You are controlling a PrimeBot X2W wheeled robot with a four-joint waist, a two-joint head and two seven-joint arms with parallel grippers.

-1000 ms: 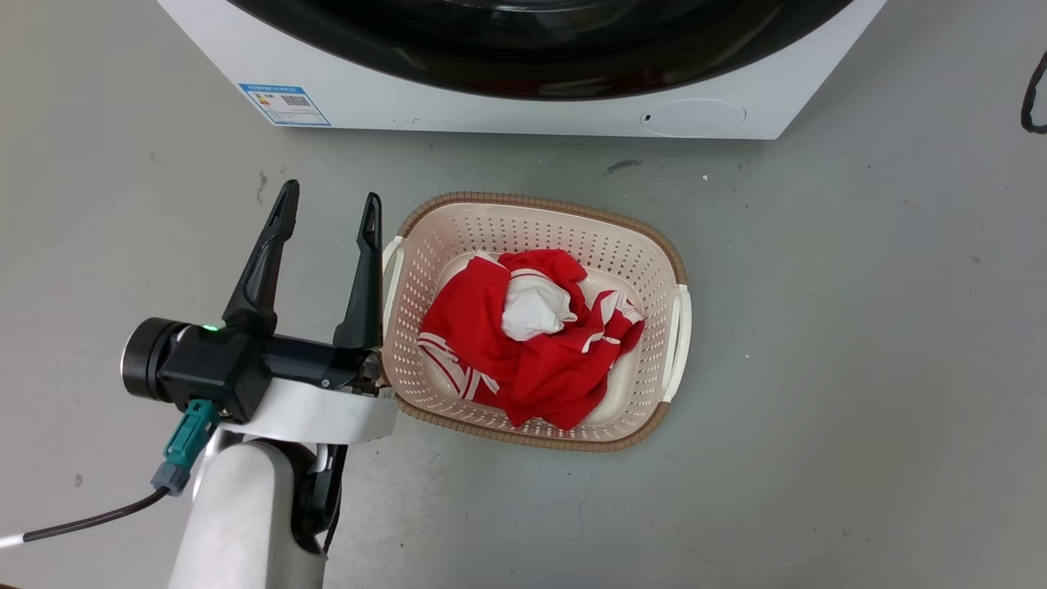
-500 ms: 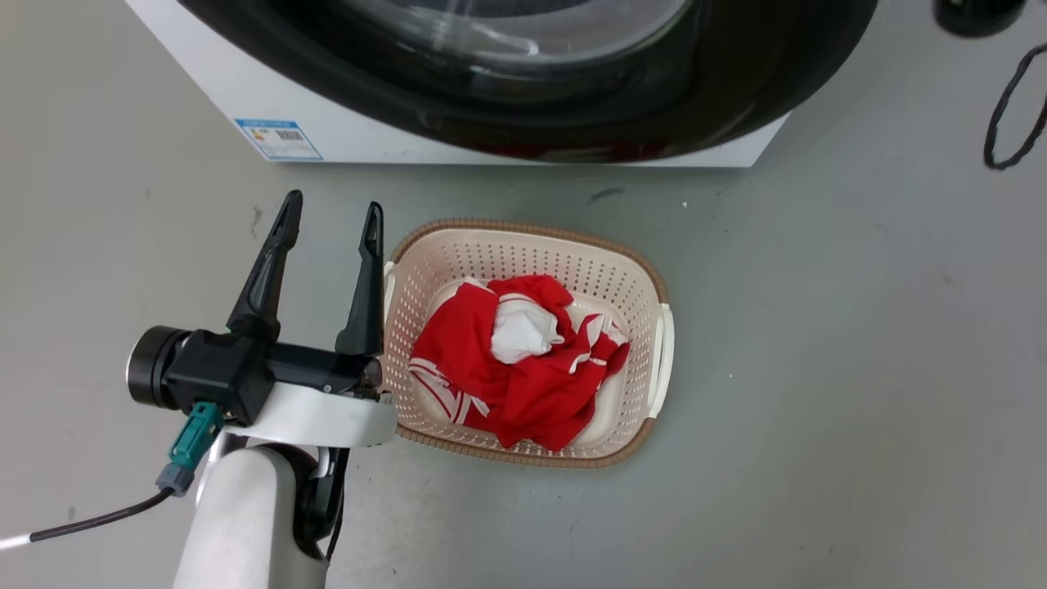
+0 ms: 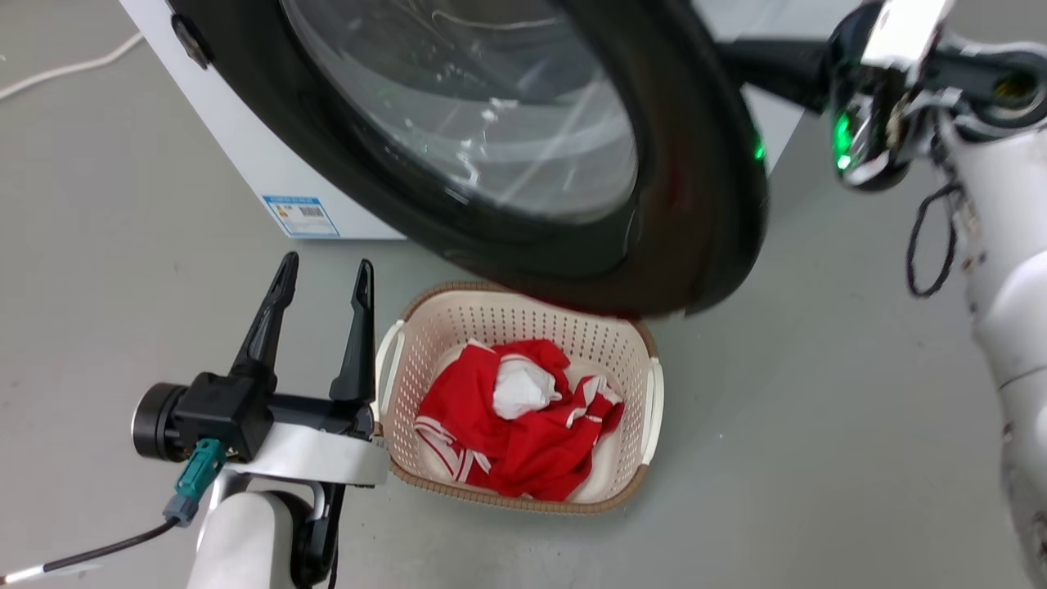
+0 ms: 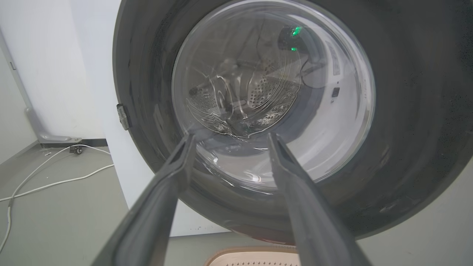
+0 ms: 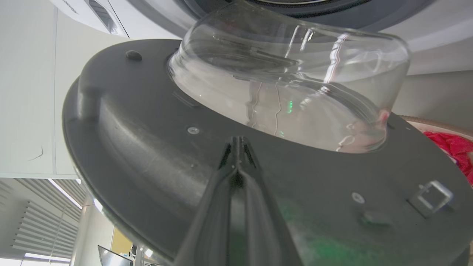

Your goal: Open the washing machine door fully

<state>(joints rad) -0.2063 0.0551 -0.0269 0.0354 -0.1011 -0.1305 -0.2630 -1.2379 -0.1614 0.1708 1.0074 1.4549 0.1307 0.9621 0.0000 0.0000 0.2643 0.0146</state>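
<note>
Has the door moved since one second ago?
Yes. The door has swung out from the washing machine front; its lower edge now overhangs the basket, which it did not reach earlier.

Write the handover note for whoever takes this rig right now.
Left claw: open, holding nothing, beside the laundry basket.
Right claw: shut, tips at the inner face of the washing machine door.
Door: swung partly out from the washing machine; in the head view it overlaps the basket's far rim.
Done: door unlatched and partly open.
Left: swing it fully open.
</note>
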